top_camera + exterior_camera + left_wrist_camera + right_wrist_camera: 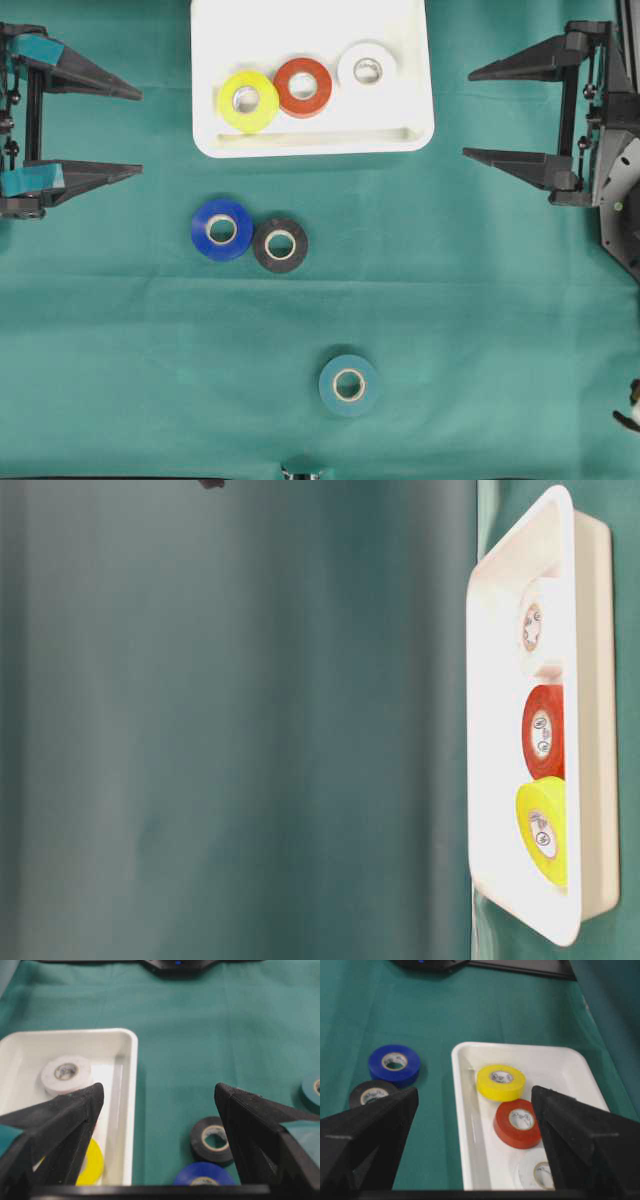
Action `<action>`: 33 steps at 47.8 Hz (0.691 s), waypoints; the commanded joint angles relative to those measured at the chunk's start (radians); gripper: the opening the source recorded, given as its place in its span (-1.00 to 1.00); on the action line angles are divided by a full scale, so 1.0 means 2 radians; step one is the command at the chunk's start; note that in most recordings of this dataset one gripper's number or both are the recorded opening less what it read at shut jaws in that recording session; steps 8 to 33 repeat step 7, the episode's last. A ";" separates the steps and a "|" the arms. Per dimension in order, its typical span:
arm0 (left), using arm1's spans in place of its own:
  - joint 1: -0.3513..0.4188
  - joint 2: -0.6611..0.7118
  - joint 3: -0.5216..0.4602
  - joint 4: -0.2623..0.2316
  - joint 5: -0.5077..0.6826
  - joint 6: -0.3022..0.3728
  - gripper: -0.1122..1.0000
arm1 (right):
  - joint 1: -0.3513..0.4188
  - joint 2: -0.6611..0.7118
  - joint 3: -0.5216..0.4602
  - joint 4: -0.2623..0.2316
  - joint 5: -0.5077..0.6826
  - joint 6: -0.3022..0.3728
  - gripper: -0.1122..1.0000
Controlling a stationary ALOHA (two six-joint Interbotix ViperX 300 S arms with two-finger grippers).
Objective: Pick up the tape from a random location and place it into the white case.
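White case (312, 140) at top centre of overhead view, on green cloth (480, 300). Already inside, in a row: yellow roll (248, 101), red roll (303, 87), white roll (367, 68); yellow & red touching, white just beside red.

Still out on cloth: blue roll (222, 229) and black roll (280, 245), touching each other, left of centre, below the case; teal roll (349, 385) alone at lower centre, well apart from the pair. All lying flat, core hole up.

Left gripper (135, 133) parked at upper-left edge of overhead view, jaws spread wide, nothing between. Right gripper (468, 113) at upper-right edge, same: jaws wide apart, empty. Neither near any roll.

Handling, as judged: small rolls, prob. light, stiff ring w/ cardboard core, so no crush risk at normal squeeze. Outer wrap looks smooth, maybe a bit slippery; flat sides give better bite than curved rim. Best hold prob. across the outer diameter from above, or one finger down the core & one outside the wall. Blue/black touching = little room for a finger between them; approach along the free sides, else neighbour gets shoved. Teal roll easiest: clear all round, though low contrast vs cloth. Case rim raised, so roll needs lifting over it; free floor mainly in upper part of case.
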 commanded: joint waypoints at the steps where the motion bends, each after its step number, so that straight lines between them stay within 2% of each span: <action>1: 0.000 0.005 -0.009 -0.001 -0.009 -0.001 0.97 | 0.000 -0.002 -0.011 -0.002 -0.002 0.002 0.78; 33: -0.001 0.014 -0.013 -0.001 -0.020 -0.001 0.97 | 0.000 -0.001 -0.014 -0.002 -0.003 0.002 0.78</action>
